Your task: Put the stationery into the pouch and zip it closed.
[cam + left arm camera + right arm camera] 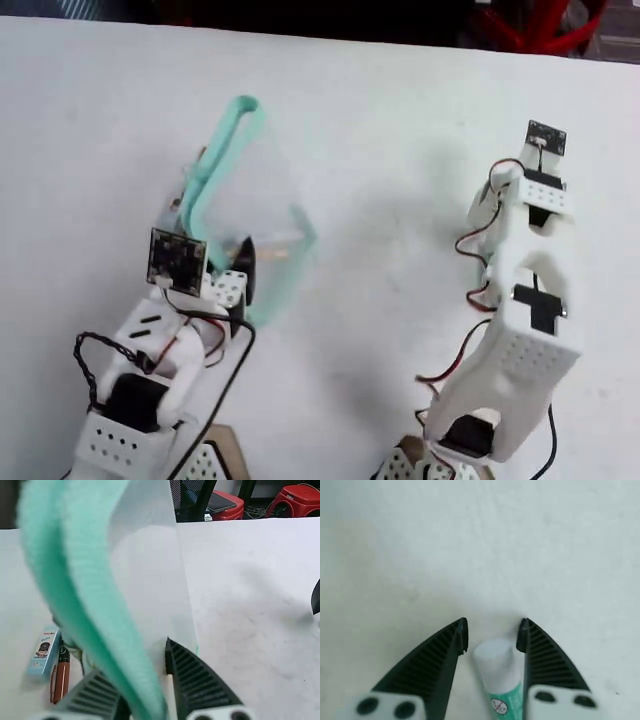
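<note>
A clear pouch (262,196) with a teal zipper band (75,580) is lifted off the table at the left. My left gripper (240,268) is shut on its teal edge, and the band runs between the fingers (197,680). Beneath the pouch, in the left wrist view, lie a small blue eraser-like block (44,650) and a brown pen (61,675). My right gripper (493,625) is open around a white tube with a green label (496,669) lying on the table. The right arm (530,220) stands at the right of the table, apart from the pouch.
The white table (380,120) stretches between the two arms. Red stools (295,497) and a dark chair base (200,500) stand beyond the far edge.
</note>
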Controlling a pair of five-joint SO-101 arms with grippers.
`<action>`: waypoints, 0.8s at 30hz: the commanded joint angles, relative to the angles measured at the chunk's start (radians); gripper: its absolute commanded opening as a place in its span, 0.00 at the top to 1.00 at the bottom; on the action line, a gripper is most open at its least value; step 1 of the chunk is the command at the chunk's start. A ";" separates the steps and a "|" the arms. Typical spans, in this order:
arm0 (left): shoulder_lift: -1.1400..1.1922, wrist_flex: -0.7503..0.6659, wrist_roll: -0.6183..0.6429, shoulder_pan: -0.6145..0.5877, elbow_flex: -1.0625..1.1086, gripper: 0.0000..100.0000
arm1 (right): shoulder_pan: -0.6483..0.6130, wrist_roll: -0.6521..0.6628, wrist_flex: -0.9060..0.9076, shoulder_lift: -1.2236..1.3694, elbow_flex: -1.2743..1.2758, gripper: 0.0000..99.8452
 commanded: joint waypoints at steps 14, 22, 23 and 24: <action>0.012 -0.014 -0.003 -0.002 0.003 0.97 | 0.008 0.008 0.033 0.027 -0.087 0.98; 0.012 -0.014 -0.003 -0.002 0.012 0.97 | 0.004 0.009 0.173 0.027 -0.173 0.86; 0.012 -0.017 -0.003 -0.002 0.017 0.97 | 0.004 0.015 0.199 0.027 -0.193 0.84; 0.012 -0.031 -0.003 -0.002 0.026 0.97 | 0.008 0.026 0.222 0.027 -0.210 0.83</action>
